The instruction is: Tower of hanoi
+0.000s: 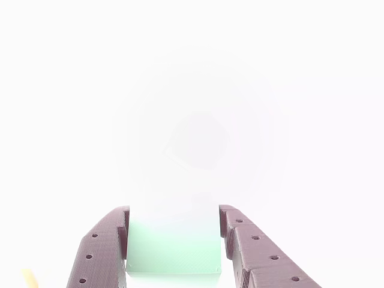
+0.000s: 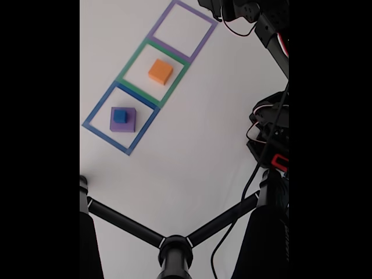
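In the other view, two dark maroon fingers of my gripper (image 1: 174,210) press against the sides of a pale green block (image 1: 173,249); the scene beyond is washed out white. The fixed view shows three taped squares in a diagonal row on a white table. An orange block (image 2: 160,71) lies in the green square (image 2: 131,63). In the blue square (image 2: 96,116) a small blue block (image 2: 120,115) sits on a larger purple block (image 2: 129,123). The purple square (image 2: 204,38) holds nothing. The arm (image 2: 258,23) reaches in at the top right, its fingers cut off by the frame edge.
A black tripod hub (image 2: 174,251) with two legs crosses the bottom of the fixed view. Motors and cables (image 2: 270,136) of the arm's base sit at the right edge. The white table (image 2: 192,145) is bare between the squares and the tripod.
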Controlling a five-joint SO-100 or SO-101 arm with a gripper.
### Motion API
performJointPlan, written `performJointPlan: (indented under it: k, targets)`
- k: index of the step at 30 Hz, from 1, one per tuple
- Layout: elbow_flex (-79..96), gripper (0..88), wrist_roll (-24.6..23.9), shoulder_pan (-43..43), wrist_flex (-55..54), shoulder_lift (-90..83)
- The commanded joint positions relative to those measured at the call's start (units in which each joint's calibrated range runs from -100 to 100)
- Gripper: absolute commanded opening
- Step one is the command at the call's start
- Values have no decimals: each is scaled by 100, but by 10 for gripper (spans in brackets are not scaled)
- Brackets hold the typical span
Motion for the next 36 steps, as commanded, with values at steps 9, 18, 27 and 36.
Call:
performJointPlan:
  k: [9, 18, 27, 36]
  targets:
    - [1939, 72, 0, -122, -3523, 594]
    - [2366, 72, 0, -294, -5434, 1886]
    - [2357, 72, 0, -457, -6624, 2943]
    - [2302, 74, 0, -495, -7369, 3694]
